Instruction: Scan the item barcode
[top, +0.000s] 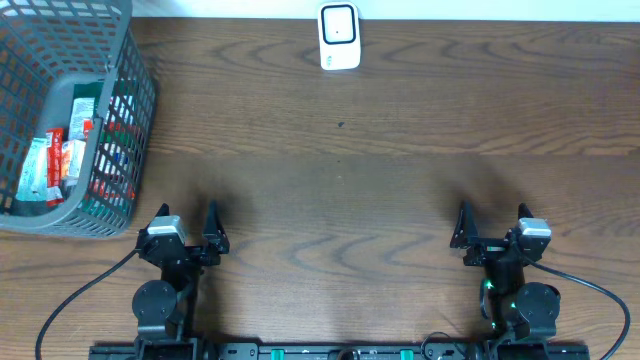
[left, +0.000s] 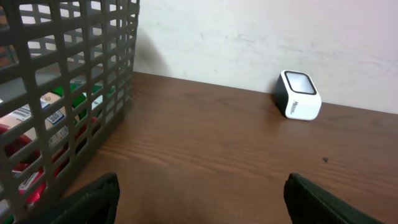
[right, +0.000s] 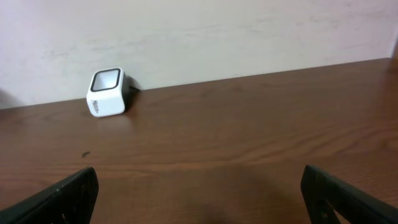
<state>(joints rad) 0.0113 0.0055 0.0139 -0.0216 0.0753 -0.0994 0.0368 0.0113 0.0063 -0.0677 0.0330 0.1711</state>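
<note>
Since the packets (top: 55, 165) in the basket (top: 135, 110) look light, crinkly and slippery, I'd pinch one across its flat middle; my left hand (top: 187, 222) and right hand (top: 492, 222) both stand wide and empty, the left close beside the basket.

basket (top: 128, 105) at left, scanner (top: 339, 37) back centre

Grey basket (top: 135, 110) holding packets (top: 50, 165) at left, white scanner (top: 339, 37) at far edge, both jaws spread, empty
</note>
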